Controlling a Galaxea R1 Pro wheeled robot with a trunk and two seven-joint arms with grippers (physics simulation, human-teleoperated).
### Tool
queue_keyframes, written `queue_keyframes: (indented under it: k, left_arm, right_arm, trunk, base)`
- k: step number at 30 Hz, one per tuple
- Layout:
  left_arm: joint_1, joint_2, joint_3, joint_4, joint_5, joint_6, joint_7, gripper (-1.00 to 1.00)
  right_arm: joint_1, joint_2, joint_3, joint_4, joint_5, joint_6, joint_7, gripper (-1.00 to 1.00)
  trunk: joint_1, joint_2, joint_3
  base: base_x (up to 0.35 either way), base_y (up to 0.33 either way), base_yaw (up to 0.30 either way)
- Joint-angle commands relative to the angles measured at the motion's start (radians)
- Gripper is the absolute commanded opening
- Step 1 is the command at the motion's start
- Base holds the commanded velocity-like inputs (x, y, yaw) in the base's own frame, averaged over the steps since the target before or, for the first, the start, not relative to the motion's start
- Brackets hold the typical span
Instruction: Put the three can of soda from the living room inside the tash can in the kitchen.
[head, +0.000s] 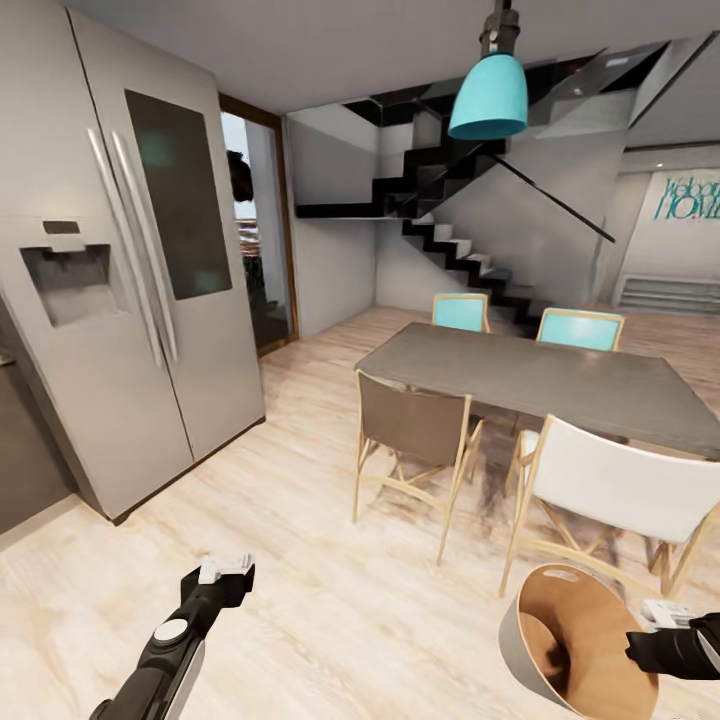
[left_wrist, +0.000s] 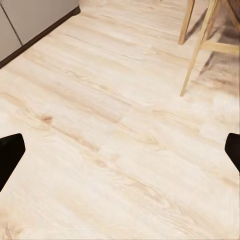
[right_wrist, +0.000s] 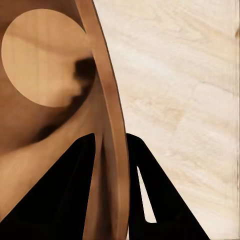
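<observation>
The tash can (head: 530, 640) hangs tilted from your right gripper (head: 660, 645) — jaws pinched on its rim, one inside; your left gripper (head: 225, 572) is spread wide, empty.

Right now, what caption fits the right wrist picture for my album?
The right gripper pinches the trash can by its rim, one finger inside, one outside, above the pale wood floor.

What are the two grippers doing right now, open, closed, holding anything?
Left gripper: open, empty, above the wood floor.
Right gripper: closed on the rim of the trash can, one finger inside, one outside.
</observation>
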Motion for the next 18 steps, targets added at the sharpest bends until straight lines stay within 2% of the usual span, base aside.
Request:
queue_keyframes:
  k: [1,9,18]
  left_arm:
    - [0.000,0.000,0.000,0.000,0.000,0.000,0.000,1.00]
    - [0.000,0.000,-0.001,0.000,0.000,0.000,-0.001,1.00]
    - [0.000,0.001,-0.020,0.000,-0.002,0.000,0.001,1.00]
  right_arm:
    - [-0.001,0.000,-0.005,-0.001,-0.013,0.003,0.002,-1.00]
    - [-0.001,0.001,-0.005,-0.001,-0.013,0.002,0.002,-1.00]
    - [-0.001,0.001,-0.005,-0.001,-0.013,0.003,0.002,-1.00]
  trunk:
    - [0.000,0.000,0.001]
    - [0.000,0.000,0.004]
    - [0.000,0.000,0.008]
  base:
    - [0.151,-0.253,-0.251]
    - [0.145,-0.256,-0.246]
    - [0.138,-0.262,-0.196]
